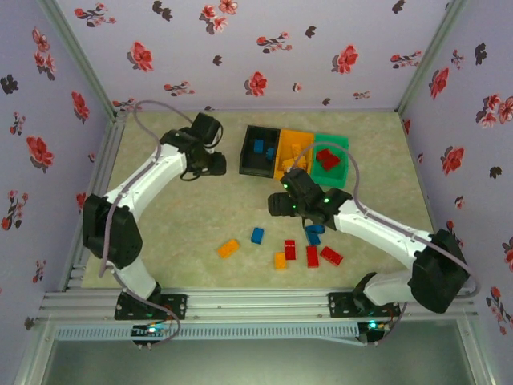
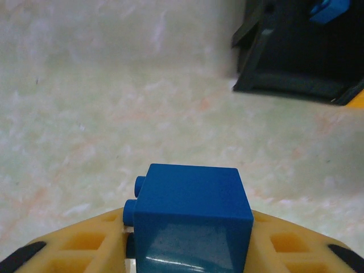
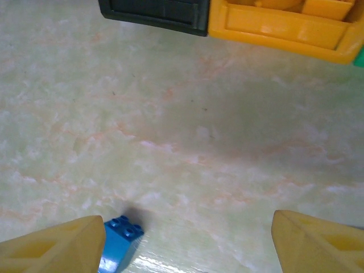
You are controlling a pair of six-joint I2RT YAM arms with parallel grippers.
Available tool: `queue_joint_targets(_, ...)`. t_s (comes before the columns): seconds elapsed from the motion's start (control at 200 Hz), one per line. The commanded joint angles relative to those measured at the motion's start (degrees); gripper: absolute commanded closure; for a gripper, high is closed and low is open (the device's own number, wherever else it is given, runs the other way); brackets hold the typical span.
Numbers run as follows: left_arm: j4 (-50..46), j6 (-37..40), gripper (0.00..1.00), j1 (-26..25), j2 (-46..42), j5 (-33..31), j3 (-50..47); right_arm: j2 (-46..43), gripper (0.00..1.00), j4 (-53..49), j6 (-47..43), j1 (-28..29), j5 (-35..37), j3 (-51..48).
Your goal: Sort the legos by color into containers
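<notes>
Now, left gripper [image 2: 189, 259]: yellow fingers [image 2: 85, 247] pinching a blue brick [image 2: 190, 216], studs pointing left in the wrist view.
Left gripper place: just left of the black bin [image 1: 258, 150], close to its outer wall, over the table [image 1: 176, 233].
Right gripper [image 3: 185, 244]: fingers spread wide, nothing between them, well above bare table.
Right gripper place: mid-table, near the front of the black and orange bins.
Second blue brick [image 3: 120, 244]: on the table well below the right gripper, seen past the finger at the left of the wrist view; no contact.
Containers: three in a row at the far side, black bin left, orange bin [image 1: 292, 152] middle, green bin [image 1: 341, 144] right, walls touching.
Black bin contents: blue bricks [image 1: 258, 147].
Orange bin contents: orange-yellow bricks [image 1: 295, 148].
Green bin contents: red bricks [image 1: 327, 158].
Loose bricks: near-centre table, one orange piece [image 1: 228, 248], one blue piece [image 1: 257, 235], another orange piece [image 1: 280, 260], three red pieces [image 1: 312, 256] clustered beside the right arm.
</notes>
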Motion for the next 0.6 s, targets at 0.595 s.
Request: queue_joint_targets(0.595, -10.6, 2.8, 0.68, -2.4, 26.9, 4.0, 42.7, -8.7, 0.21, -3.4, 1.0, -4.7, 1.2, -6.0)
